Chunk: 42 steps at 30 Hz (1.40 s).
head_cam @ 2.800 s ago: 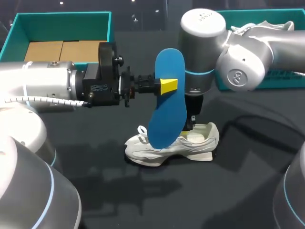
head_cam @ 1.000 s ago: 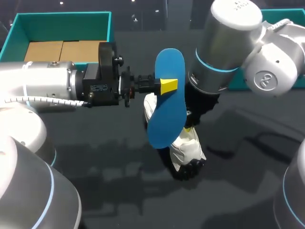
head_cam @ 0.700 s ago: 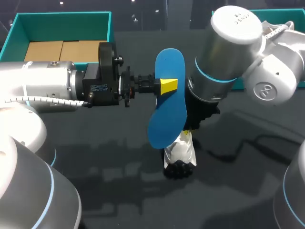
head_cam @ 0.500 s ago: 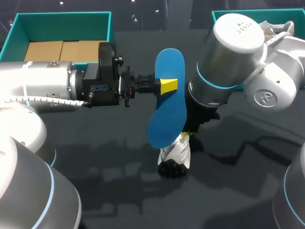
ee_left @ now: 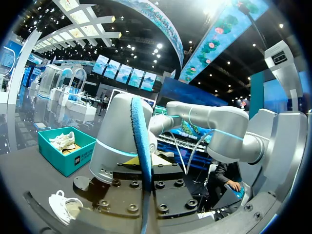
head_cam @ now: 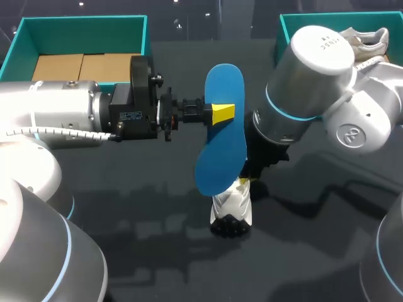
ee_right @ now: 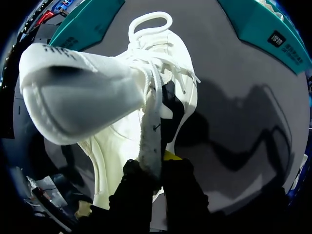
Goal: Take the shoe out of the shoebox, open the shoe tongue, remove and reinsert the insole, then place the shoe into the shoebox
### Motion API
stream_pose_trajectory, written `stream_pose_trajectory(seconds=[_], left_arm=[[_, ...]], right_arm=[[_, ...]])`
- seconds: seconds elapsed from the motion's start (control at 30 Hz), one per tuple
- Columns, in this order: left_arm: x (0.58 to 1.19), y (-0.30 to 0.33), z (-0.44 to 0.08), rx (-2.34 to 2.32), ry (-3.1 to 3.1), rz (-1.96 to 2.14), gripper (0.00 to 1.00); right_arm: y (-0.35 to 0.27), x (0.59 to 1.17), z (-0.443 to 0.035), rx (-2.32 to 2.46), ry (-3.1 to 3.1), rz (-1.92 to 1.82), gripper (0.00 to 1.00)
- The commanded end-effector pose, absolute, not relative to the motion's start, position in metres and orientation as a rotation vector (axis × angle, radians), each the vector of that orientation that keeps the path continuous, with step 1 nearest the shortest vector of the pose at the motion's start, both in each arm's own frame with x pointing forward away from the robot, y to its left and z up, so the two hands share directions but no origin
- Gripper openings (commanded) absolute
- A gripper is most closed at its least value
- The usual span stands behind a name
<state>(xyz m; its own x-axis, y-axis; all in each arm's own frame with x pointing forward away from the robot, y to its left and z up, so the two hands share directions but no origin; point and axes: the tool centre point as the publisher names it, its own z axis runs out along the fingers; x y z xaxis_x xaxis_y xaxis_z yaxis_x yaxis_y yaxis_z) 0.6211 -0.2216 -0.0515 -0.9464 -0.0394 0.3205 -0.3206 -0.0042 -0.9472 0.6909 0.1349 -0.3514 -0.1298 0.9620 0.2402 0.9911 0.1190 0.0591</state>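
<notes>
A matte black table top [head_cam: 126, 251] lies under everything, marked with soft grey shadows near its middle. At its far left corner stands an open teal cardboard tray [head_cam: 82, 34], its floor covered by two flat brown cardboard flaps [head_cam: 82, 66] that lie side by side and meet along a middle seam. At the far right corner a second white and grey lace-up sneaker [head_cam: 365, 39] rests inside the other open teal box [head_cam: 302, 19], only part of it showing.
</notes>
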Motion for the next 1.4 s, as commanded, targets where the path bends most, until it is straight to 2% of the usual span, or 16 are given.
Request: stream_pose_trajectory(seconds=[0.03,0.57,0.6,0.63,0.7,0.73,1.03,1.4], left_arm=[[0.621,-0.224,-0.053,0.382,-2.061,2.062,0.00],[0.621,-0.224,-0.053,0.382,-2.061,2.062,0.00],[0.621,-0.224,-0.053,0.382,-2.061,2.062,0.00],[0.621,-0.224,-0.053,0.382,-2.061,2.062,0.00],[0.621,-0.224,-0.053,0.382,-2.061,2.062,0.00],[0.621,-0.224,-0.053,0.382,-2.061,2.062,0.00],[0.621,-0.224,-0.053,0.382,-2.061,2.062,0.00],[0.621,-0.224,-0.053,0.382,-2.061,2.062,0.00]], right_arm=[[0.138,0.691,-0.360,-1.945,-2.237,-0.319,0.00],[0.136,0.681,-0.389,-1.857,-2.185,-0.366,0.00],[0.136,0.680,-0.389,-1.856,-2.183,-0.370,0.11],[0.136,0.680,-0.388,-1.859,-2.178,-0.374,0.32],[0.134,0.679,-0.385,-1.874,-2.166,-0.387,0.96],[0.132,0.678,-0.381,-1.883,-2.157,-0.399,1.00],[0.119,0.673,-0.331,-1.815,-2.060,-0.605,1.00],[0.119,0.673,-0.331,-1.815,-2.060,-0.605,1.00]])
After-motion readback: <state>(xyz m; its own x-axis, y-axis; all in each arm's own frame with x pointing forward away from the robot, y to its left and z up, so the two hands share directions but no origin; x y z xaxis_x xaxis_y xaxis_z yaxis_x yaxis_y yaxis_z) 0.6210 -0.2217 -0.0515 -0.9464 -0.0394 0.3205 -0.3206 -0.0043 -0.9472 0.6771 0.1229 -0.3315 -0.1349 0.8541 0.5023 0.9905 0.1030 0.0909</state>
